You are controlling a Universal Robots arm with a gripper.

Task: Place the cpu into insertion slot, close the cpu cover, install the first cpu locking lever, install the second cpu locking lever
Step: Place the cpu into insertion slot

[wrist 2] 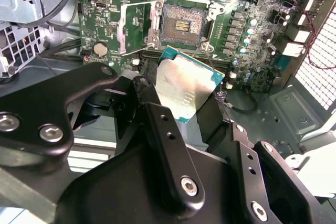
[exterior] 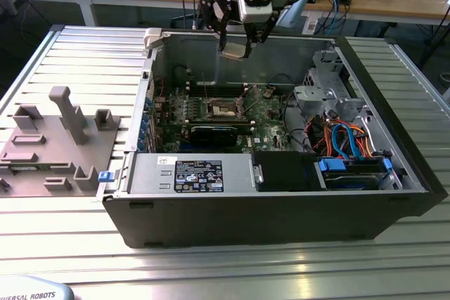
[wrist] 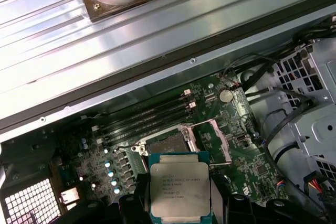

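Over the open grey computer case on the bench, the black hand grasps the flat square silver-topped cpu, tilted; the square black insertion slot lies uncovered below.

Lighting: bright, even, from overhead. Glare: strong on the ribbed counter, milder on the cpu top. Shadow: computer case interior dim.

One cpu, one insertion slot and one computer case

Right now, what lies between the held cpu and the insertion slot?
Nothing: in the exterior view the cpu, clamped in the gripper, hangs above the insertion slot with only air between.
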